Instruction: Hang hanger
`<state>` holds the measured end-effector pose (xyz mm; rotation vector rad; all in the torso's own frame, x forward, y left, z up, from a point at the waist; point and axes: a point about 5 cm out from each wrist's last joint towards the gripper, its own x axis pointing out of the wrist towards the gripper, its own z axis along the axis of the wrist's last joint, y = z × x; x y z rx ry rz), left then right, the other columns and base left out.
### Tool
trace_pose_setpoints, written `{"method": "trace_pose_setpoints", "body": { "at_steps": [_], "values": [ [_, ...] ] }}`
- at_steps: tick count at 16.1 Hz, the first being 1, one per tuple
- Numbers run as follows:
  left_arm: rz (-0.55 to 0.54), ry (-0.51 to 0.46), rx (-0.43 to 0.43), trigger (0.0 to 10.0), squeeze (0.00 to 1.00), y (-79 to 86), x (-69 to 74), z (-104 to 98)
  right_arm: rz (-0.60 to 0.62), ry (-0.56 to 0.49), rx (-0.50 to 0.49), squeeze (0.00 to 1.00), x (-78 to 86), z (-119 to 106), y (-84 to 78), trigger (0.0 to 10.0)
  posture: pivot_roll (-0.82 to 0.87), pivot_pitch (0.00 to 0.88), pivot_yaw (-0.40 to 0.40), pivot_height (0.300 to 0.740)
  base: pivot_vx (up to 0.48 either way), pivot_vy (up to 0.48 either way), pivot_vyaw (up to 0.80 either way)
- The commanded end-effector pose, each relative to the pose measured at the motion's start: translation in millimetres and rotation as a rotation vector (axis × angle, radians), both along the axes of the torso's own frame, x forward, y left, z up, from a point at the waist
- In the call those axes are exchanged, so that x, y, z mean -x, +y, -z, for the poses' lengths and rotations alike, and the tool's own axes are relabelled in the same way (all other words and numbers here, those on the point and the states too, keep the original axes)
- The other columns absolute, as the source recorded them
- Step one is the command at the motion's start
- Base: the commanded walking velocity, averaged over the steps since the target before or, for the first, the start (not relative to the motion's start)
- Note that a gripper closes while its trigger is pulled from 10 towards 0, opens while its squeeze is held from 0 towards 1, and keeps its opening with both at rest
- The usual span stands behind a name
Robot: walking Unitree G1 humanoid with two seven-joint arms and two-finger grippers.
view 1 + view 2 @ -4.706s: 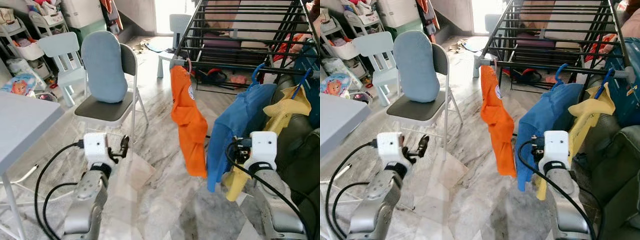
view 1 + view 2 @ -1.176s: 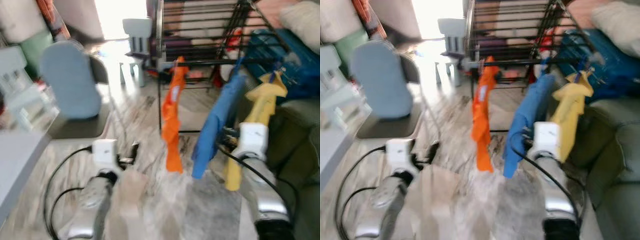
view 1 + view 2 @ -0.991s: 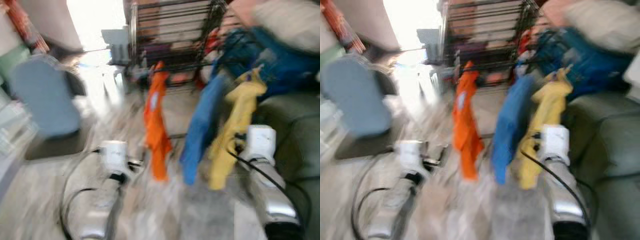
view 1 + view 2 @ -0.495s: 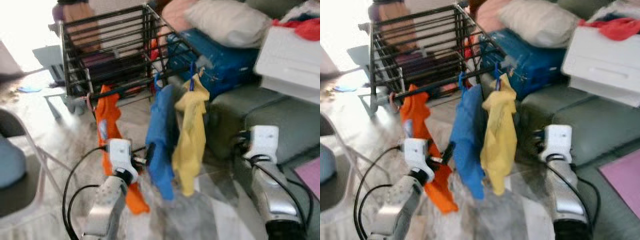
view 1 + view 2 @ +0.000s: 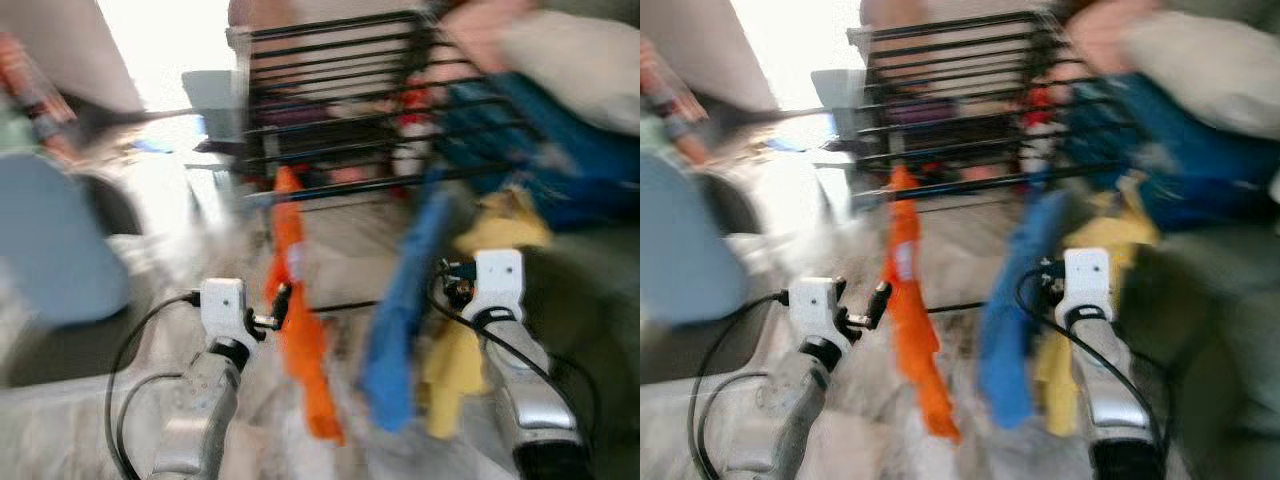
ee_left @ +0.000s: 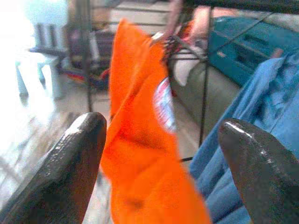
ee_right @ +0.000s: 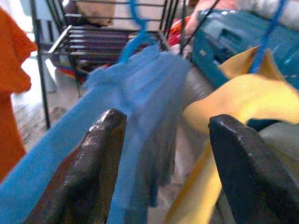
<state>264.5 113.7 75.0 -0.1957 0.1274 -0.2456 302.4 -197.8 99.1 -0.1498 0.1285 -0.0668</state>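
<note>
Ahead of the left gripper [image 6: 159,186], open and empty, the orange shirt [image 6: 140,140] is now hanging; right gripper [image 7: 163,186], also open, is facing the blue shirt [image 7: 135,93]. Camera swung back; nothing to hang.

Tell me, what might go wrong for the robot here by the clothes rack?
The head views are blurred, so aim may be poor. The open left gripper is close to the orange garment and could snag or drag it. The open right gripper faces the blue garment; a bump might knock its hanger off the drying rack.

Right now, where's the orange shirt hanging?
In the head views, the orange shirt hangs from the black drying rack, left of the blue shirt, just beyond the left hand.
</note>
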Motion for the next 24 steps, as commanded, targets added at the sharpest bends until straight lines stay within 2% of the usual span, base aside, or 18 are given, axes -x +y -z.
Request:
{"method": "trace_pose_setpoints", "body": {
  "at_steps": [1, 6, 12, 14, 15, 16, 17, 18, 19, 22, 24],
  "values": [
    [0.0, 0.004, -0.025, 10.0, 0.0, 2.1, -0.2, -0.1, 0.001, 0.011, -0.013, 0.0, 1.2, 2.1, 2.0, 10.0, -0.15, 0.0, 0.084, 0.74, 0.0, 0.0, 0.0],
    [0.056, -0.013, -0.028, 10.0, 0.0, -2.7, 4.7, -3.1, 0.081, 0.0, 0.028, 0.0, -1.2, -1.1, -9.1, 10.0, -0.14, 0.0, 0.081, 0.74, 0.0, 0.0, 0.0],
    [0.031, 0.002, -0.044, 10.0, 0.0, 0.0, 0.8, -2.3, 0.1, -0.006, 0.027, 0.0, -2.1, -2.3, -11.4, 10.0, -0.14, 0.0, 0.084, 0.74, 0.0, 0.0, 0.0],
    [0.007, 0.028, -0.078, 10.0, 0.0, 0.6, -4.2, -1.0, 0.112, 0.001, 0.034, 0.0, -2.5, -1.7, -14.9, 10.0, -0.12, 0.0, 0.044, 0.74, 0.0, 0.0, 0.0],
    [-0.022, -0.001, -0.106, 10.0, 0.0, 9.5, -9.8, -7.1, 0.085, 0.025, 0.056, 0.0, -5.3, -2.5, -12.3, 10.0, -0.09, 0.0, -0.053, 0.74, 0.0, 0.0, 0.0],
    [-0.022, -0.001, -0.106, 10.0, 0.0, 9.5, -9.8, -7.1, 0.085, 0.025, 0.056, 0.0, -5.3, -2.5, -12.3, 10.0, -0.09, 0.0, -0.053, 0.74, 0.0, 0.0, 0.0],
    [-0.087, -0.014, -0.091, 10.0, 0.0, 21.9, -11.9, -9.6, 0.012, 0.044, 0.088, 0.0, -11.2, -4.1, -1.0, 10.0, -0.07, 0.0, -0.115, 0.74, 0.0, 0.0, 0.0],
    [-0.119, -0.015, -0.094, 10.0, 0.0, 26.7, -10.8, -9.1, -0.018, 0.051, 0.097, 0.0, -14.9, -4.8, 4.6, 10.0, -0.07, 0.0, -0.126, 0.74, 0.0, 0.0, 0.0],
    [-0.14, -0.01, -0.085, 10.0, 0.0, 29.2, -6.8, -7.6, -0.035, 0.054, 0.101, 0.0, -18.5, -4.2, 9.1, 10.0, -0.05, 0.0, -0.129, 0.74, 0.0, 0.0, 0.0],
    [-0.193, 0.024, -0.061, 10.0, 0.0, 34.4, 5.9, -0.5, -0.019, 0.035, 0.082, 0.0, -24.0, -4.7, 12.8, 10.0, -0.03, 0.0, -0.06, 0.74, 0.0, 0.0, 0.0],
    [-0.18, -0.017, -0.111, 10.0, 0.0, 37.5, 13.2, -4.7, 0.038, -0.008, 0.077, 0.0, -27.1, -10.8, 5.6, 10.0, -0.01, 0.0, -0.036, 0.74, 0.0, 0.0, 0.0]
  ]
}}
